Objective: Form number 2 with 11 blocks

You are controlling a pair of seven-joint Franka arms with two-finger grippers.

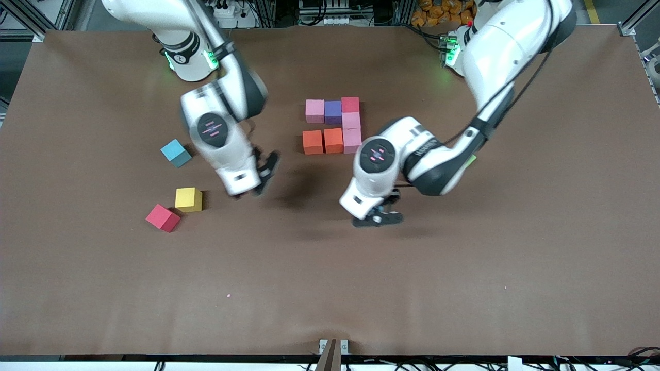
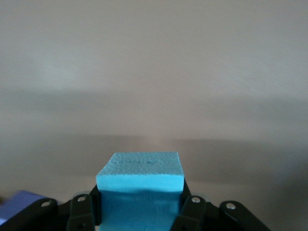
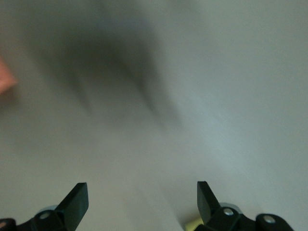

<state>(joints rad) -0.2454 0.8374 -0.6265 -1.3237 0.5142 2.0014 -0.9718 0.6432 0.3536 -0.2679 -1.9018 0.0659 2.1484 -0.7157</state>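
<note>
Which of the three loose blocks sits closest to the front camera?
The red block, toward the right arm's end: it lies just nearer than the yellow block beside it, and the blue block lies farther still.

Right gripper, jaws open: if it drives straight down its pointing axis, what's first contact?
Probably just the brown table. The right gripper shows only bare surface between its open fingers; depth is unclear.

A brown surface [image 1: 330, 288] carries a tiny pink speck [image 1: 228, 296] toward the front camera. Only a corner of a green cube [image 1: 471, 159] shows. A bracket [image 1: 333, 349] sits at the nearest edge.
</note>
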